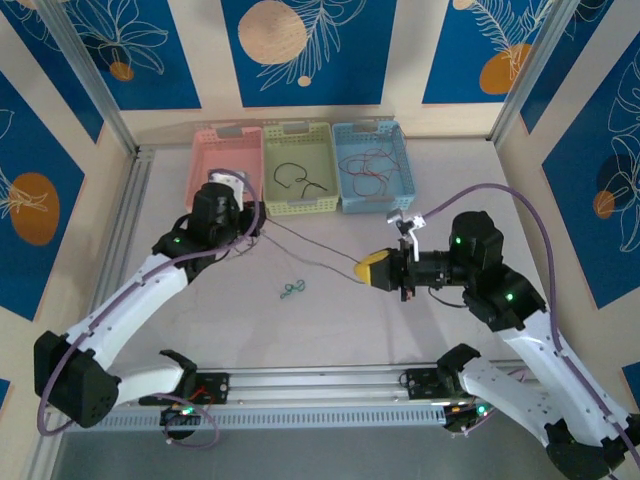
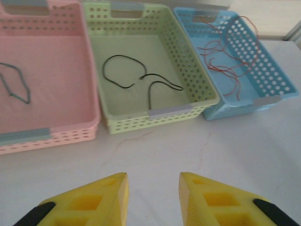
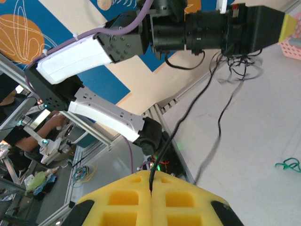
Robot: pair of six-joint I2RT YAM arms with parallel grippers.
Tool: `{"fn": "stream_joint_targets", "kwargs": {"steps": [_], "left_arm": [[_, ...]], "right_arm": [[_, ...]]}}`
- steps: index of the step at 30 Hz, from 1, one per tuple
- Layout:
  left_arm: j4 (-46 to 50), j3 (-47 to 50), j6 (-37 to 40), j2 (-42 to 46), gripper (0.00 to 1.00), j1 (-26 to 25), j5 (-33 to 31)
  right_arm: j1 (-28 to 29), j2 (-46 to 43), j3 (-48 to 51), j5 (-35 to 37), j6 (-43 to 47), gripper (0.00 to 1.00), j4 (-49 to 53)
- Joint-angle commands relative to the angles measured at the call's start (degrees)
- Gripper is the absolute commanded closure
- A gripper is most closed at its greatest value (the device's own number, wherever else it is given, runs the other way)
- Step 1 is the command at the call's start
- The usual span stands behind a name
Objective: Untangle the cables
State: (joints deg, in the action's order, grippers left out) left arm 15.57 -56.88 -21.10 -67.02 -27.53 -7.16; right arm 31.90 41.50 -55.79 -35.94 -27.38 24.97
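Right gripper [image 3: 151,180], jaws pinching a black cable [image 3: 186,120], holds it stretched leftward to the tangle [image 3: 235,63] by the left gripper [image 2: 151,178], jaws spread, nothing between, likely tensioning to separate strands.

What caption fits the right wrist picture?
Right gripper shut on a black cable that runs toward the left arm.

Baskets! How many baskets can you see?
3. They sit side by side in a row: the pink basket on the left, the green basket in the middle, and the blue basket on the right. No other basket seems hidden.
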Motion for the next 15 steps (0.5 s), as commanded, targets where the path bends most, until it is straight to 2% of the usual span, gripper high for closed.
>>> {"fn": "stream_joint_targets", "kwargs": {"steps": [1, 7, 15], "left_arm": [[5.93, -0.60, -0.61, 1.41, 0.65, 3.29, 0.00], [8.37, -0.41, -0.52, 1.99, 0.63, 5.98, 0.19], [6.85, 0.06, -0.65, 2.05, 0.68, 6.39, 5.98]], "right_arm": [[-0.69, -3.37, 0.05, 0.34, -0.07, 1.00, 3.45], [-2.34, -3.92, 0.42, 1.84, -0.88, 1.00, 2.80], [-3.54, 1.66, 1.42, 6.21, -1.79, 1.00, -0.81]]}}
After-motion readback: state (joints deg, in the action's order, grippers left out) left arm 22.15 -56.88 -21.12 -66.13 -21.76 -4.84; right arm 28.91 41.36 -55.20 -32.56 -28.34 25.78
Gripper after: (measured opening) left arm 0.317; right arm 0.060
